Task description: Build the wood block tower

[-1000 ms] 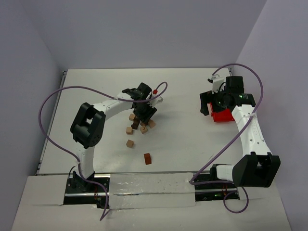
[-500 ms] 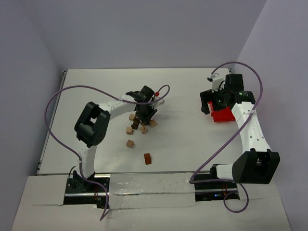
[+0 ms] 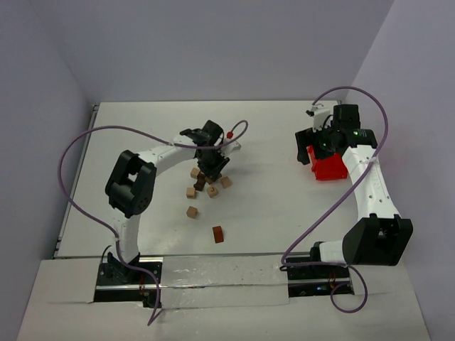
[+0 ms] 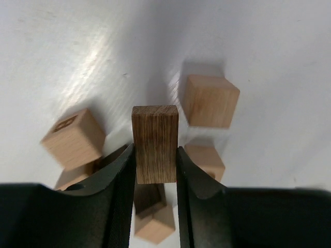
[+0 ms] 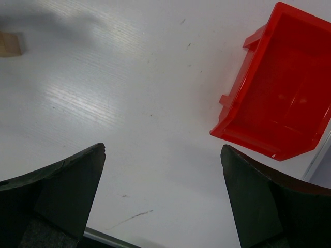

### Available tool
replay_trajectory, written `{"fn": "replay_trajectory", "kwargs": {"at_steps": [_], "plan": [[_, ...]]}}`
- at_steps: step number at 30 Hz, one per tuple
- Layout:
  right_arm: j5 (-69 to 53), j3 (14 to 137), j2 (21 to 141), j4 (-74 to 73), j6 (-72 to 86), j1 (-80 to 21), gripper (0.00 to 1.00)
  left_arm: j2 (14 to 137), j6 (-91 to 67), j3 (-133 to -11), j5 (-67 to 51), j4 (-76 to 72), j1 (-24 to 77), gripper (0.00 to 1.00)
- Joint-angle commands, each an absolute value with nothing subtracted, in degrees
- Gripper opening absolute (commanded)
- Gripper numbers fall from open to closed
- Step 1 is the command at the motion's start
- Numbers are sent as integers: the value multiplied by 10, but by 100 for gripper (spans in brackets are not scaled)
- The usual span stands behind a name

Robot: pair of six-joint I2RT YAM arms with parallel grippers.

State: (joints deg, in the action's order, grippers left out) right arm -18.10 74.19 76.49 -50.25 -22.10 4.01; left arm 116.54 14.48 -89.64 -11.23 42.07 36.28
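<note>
The left tool [image 4: 155, 155] is squeezed tight on a dark brown block [image 4: 154, 137], holding it upright; tan cubes [image 4: 209, 101] lie close around it on the white worktop [image 3: 284, 213]; one reddish-brown piece [image 3: 217, 234] sits apart, nearer the arms; the right tool [image 5: 163, 155] has its fingers wide apart, holding nothing, near the red bin [image 5: 282, 88].

Six light tan cubes [image 3: 192, 212] lie around the middle of the worktop [image 3: 270, 142]. Two dark brown blocks [image 4: 154, 139] are among them, and one reddish-brown block [image 3: 217, 234] lies nearer. One red bin [image 3: 330, 169] stands at the right. Two arms [image 3: 160, 156] reach in, each trailing one purple cable [image 3: 71, 153].
</note>
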Motion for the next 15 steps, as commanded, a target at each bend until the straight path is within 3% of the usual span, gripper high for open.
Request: {"fn": "replay_trajectory", "kwargs": {"at_steps": [1, 8, 15], "plan": [[-200, 754, 761, -511, -216, 40, 100, 1102, 194, -992, -201, 467, 272, 0], [-201, 765, 774, -520, -219, 40, 100, 1152, 235, -1033, -178, 493, 198, 0], [-196, 785, 787, -530, -218, 40, 100, 1201, 236, -1009, -166, 454, 187, 0]]}}
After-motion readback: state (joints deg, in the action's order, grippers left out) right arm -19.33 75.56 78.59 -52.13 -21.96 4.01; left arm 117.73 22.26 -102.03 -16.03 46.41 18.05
